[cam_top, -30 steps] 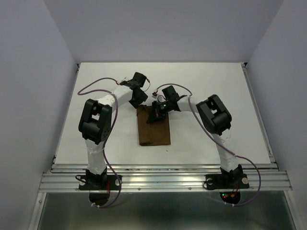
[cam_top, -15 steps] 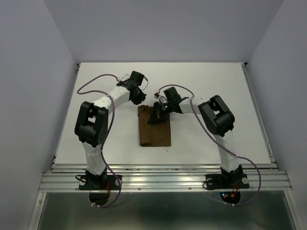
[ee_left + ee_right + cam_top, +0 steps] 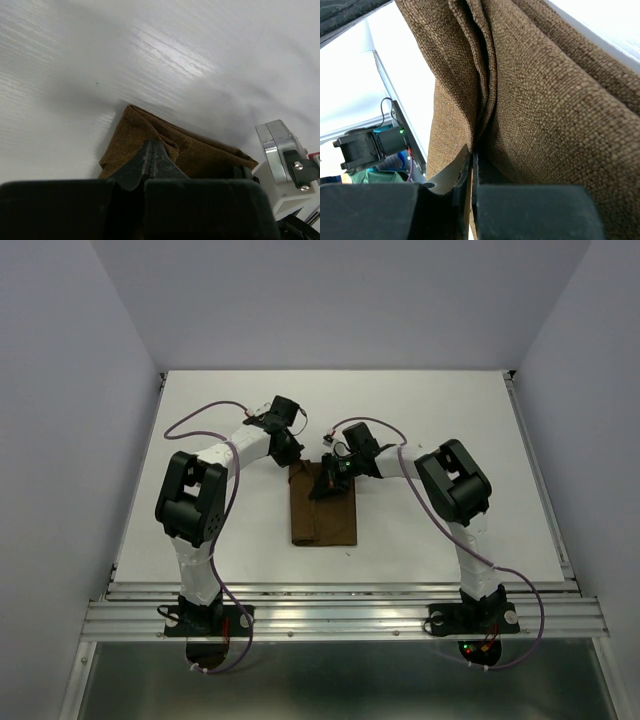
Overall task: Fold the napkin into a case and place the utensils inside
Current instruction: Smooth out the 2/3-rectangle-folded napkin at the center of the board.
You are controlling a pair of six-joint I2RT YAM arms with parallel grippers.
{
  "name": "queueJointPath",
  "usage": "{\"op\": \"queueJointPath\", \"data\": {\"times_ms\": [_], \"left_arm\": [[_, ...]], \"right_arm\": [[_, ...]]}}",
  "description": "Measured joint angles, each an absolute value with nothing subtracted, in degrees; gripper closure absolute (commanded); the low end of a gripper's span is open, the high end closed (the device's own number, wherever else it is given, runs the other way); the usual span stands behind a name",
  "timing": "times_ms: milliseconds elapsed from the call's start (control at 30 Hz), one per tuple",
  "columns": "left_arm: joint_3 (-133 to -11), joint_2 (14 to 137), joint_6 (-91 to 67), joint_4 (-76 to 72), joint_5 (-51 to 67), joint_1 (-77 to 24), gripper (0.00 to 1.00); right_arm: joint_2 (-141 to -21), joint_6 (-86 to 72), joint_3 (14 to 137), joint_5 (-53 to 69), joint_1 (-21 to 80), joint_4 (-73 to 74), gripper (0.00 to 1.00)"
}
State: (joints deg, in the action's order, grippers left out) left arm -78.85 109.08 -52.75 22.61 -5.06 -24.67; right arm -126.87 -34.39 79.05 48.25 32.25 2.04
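Tip: with the napkin [image 3: 323, 515] folded on the worktop [image 3: 450, 440] right under both tips, right end effector [image 3: 471, 152] pinching a top layer and left end effector [image 3: 151, 146] clenched at its corner (cloth caught or not, can't tell), we'd lift slowly so folds stay put.

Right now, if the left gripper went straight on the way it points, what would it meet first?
The left gripper would meet the folded brown napkin right at its tips; it may be touching it, depth is unclear.

Top view high, wide; both wrist views close, sharing napkin [image 3: 200, 152].
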Motion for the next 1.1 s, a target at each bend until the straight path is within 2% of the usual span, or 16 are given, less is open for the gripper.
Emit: {"op": "queueJointPath", "data": {"times_ms": [800,1100], "left_arm": [[-78.3,112.1,-51.4,15.6,3.7,-24.7,1.0],[-78.3,112.1,-50.7,15.3,4.4,-24.7,1.0]], "right_arm": [[-126.7,-34.5,78.8,48.0,32.2,1.8,0.99],[-121.5,-33.1,74.2,44.2,32.2,-0.5,0.99]]}}
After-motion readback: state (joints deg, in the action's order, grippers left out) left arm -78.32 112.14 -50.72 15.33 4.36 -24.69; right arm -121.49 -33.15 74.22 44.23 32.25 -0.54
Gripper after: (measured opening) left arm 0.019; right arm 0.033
